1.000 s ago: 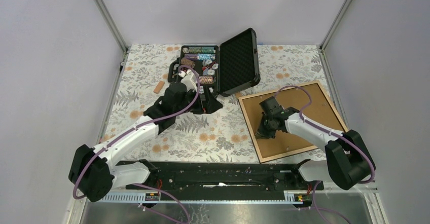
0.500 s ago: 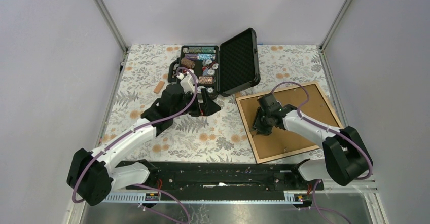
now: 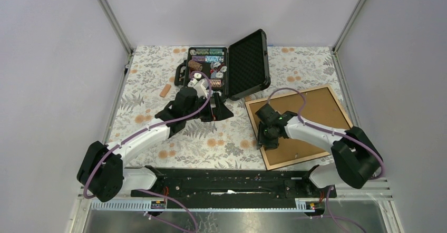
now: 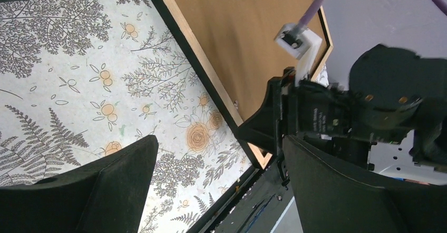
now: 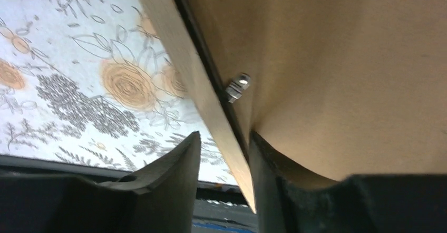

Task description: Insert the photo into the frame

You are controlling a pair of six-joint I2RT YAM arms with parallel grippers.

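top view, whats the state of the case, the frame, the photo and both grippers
case: open, lid propped up, chips inside
frame: lying flat, back side up, backing board on
photo: not seen in any view
left gripper: open wide, empty, in the air
right gripper: open, one finger either side of the frame's edge

The open case (image 3: 248, 64) stands just off the frame's back left corner, leaving most of the back side clear.
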